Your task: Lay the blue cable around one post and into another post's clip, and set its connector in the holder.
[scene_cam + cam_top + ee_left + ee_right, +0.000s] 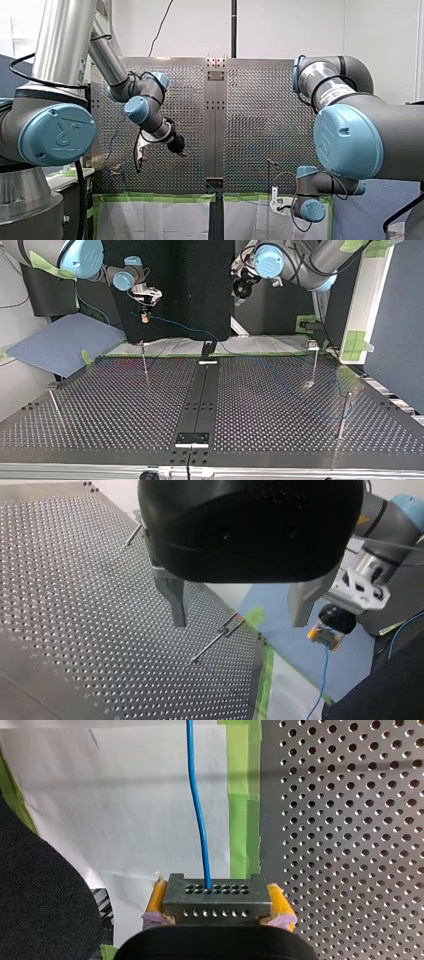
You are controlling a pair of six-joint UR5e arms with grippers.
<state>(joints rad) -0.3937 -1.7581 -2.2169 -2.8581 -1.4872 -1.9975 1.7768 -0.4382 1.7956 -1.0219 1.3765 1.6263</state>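
Observation:
My right gripper (pixel 216 896) is shut on the grey connector (pixel 216 904), held between its yellow pads (pixel 276 901). The blue cable (pixel 198 815) leaves the connector and runs ahead over white paper. In the top view this gripper (pixel 145 315) hangs past the table's far edge at the left. From it the cable (pixel 190 330) trails toward the middle. My left gripper (pixel 240 622) is open, with nothing between its metal fingers (pixel 176 602). It hovers high over the perforated plate (pixel 75 605). The right gripper's connector (pixel 325 636) shows beside it.
Thin posts stand on the plate in the top view: one at far left (pixel 144 361), one with a clip at far right (pixel 313 362), one at near right (pixel 343 412), one at near left (pixel 54 402). A black centre strip (pixel 200 395) carries small brackets. Green tape edges the table.

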